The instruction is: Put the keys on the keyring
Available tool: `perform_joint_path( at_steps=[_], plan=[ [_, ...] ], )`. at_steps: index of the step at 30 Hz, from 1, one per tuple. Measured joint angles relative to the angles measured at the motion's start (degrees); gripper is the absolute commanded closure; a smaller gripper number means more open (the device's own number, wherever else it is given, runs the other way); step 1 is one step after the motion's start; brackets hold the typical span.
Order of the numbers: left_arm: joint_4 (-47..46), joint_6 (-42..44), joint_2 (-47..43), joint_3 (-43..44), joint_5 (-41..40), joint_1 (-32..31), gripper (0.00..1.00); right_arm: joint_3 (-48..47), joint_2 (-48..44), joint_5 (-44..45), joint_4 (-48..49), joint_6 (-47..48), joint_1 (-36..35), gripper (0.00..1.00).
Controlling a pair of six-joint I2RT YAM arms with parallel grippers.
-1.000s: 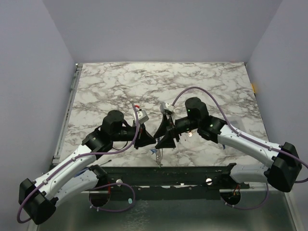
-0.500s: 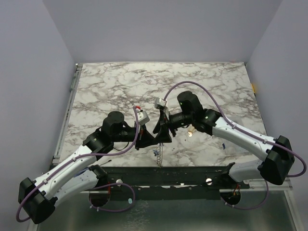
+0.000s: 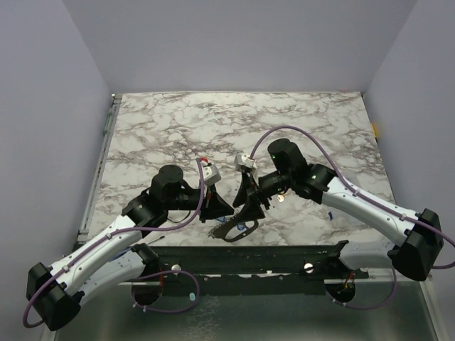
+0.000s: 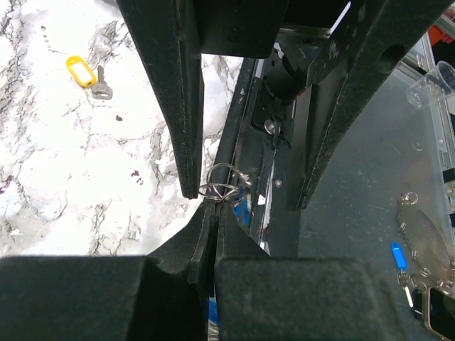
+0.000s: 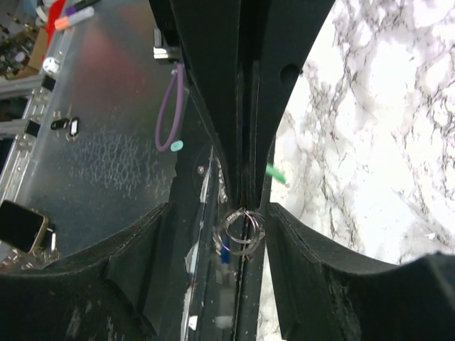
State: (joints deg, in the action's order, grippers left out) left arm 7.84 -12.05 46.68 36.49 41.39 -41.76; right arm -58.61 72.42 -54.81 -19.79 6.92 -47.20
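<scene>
My left gripper (image 4: 215,209) is shut on the keyring (image 4: 226,186), a thin silvery loop held over the table's near edge. My right gripper (image 5: 219,211) is open, its two fingers straddling the ring (image 5: 242,231) and the tip of the left gripper (image 5: 245,199). A blue key (image 4: 242,206) hangs just under the ring. A green key head (image 5: 277,174) shows beside the left fingers. The yellow key (image 4: 85,71) lies loose on the marble. In the top view the two grippers, left (image 3: 222,207) and right (image 3: 249,213), meet at the near edge.
The black mounting rail (image 3: 284,257) runs along the table's near edge under the grippers. Below it is a metal tray (image 5: 92,163) with loose items, including another blue tag (image 4: 398,256). Marble tabletop (image 3: 213,128) stretches behind the arms.
My right gripper has swung away and come back, and now straddles the ring. The left gripper stays shut on the ring and has barely moved.
</scene>
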Motion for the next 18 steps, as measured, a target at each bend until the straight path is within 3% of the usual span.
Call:
perform_joint_path(
  at_steps=[12,18],
  plan=[
    [-1.55,-0.13,-0.04,0.00,-0.02,0.07,1.00,0.39,-4.07,1.92,-6.73,1.68,-0.37,0.40],
    [-2.21,-0.17,-0.04,0.00,-0.04,0.07,1.00,1.42,-7.61,2.60,-3.56,0.61,-0.37,0.27]
  ],
)
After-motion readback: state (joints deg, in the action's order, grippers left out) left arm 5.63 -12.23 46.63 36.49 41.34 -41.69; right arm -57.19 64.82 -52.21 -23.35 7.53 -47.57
